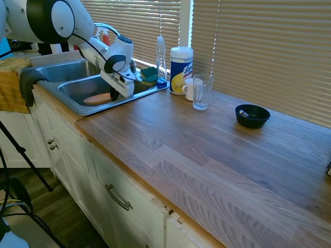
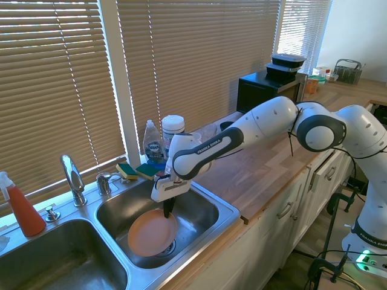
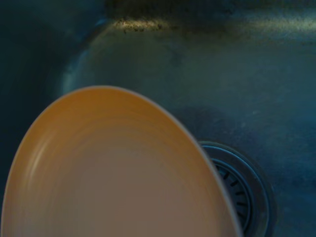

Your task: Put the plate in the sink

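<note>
plate (image 2: pixel 151 234) under pincer (image 2: pixel 167 211), in sink (image 2: pixel 208 205)

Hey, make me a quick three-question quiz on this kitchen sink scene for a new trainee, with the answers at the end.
1. True or false: the plate is down inside a basin of the sink.
2. Which basin is the gripper reaching into? A) the one nearer the wooden counter B) the one nearer the red spray bottle
3. Fill in: on the basin floor, the plate partly covers the ____.

Key:
1. True; it sits low in the basin with the gripper at its rim.
2. A.
3. Drain; the wrist view shows the plate's edge overlapping it.
</note>
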### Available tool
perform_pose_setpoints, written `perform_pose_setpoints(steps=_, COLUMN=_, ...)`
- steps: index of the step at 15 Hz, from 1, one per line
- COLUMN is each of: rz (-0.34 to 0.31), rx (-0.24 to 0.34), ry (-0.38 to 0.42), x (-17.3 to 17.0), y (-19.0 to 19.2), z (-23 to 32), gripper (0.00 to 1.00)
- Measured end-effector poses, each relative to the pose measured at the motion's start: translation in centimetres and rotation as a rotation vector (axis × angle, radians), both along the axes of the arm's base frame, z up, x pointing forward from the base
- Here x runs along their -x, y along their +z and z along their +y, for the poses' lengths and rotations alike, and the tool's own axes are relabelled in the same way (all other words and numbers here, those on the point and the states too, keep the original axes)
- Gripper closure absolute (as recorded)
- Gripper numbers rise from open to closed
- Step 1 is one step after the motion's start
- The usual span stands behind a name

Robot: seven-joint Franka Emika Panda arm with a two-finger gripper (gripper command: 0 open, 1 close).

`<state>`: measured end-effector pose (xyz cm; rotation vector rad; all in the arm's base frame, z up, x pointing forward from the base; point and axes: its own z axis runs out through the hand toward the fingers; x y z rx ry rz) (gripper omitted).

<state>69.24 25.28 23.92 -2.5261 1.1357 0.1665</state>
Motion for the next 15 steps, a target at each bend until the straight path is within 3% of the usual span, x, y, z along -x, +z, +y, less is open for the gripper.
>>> perform_pose_setpoints(steps=10, rz=0.006, rx=-0.002, ry=0.011, x=-0.3, y=-0.3, z=1.7, gripper=0.0)
perform_pose_setpoints(steps=15, rz=-0.044, rx=-0.019, ry=-0.006, x=-0.9, y=4.2, z=1.8, gripper=0.0)
